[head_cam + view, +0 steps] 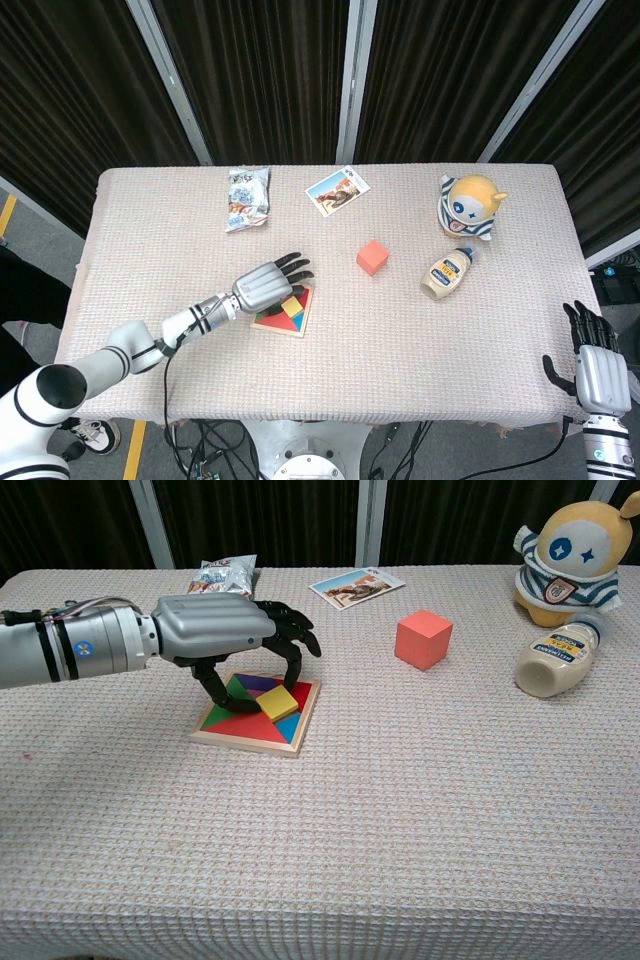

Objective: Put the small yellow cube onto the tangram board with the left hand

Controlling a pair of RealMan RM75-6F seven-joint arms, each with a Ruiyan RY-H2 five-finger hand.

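Observation:
The small yellow cube lies on the coloured tangram board, near its right side. My left hand arches over the board from the left. Its dark fingers curl down beside the cube's far edge, and the thumb touches the cube's left side. The cube is gripped in this hand. My right hand hangs beyond the table's front right corner with its fingers spread and nothing in it; only the head view shows it.
An orange cube stands right of the board. A mayonnaise bottle lies beside a yellow plush toy at the far right. A snack packet and a photo card lie at the back.

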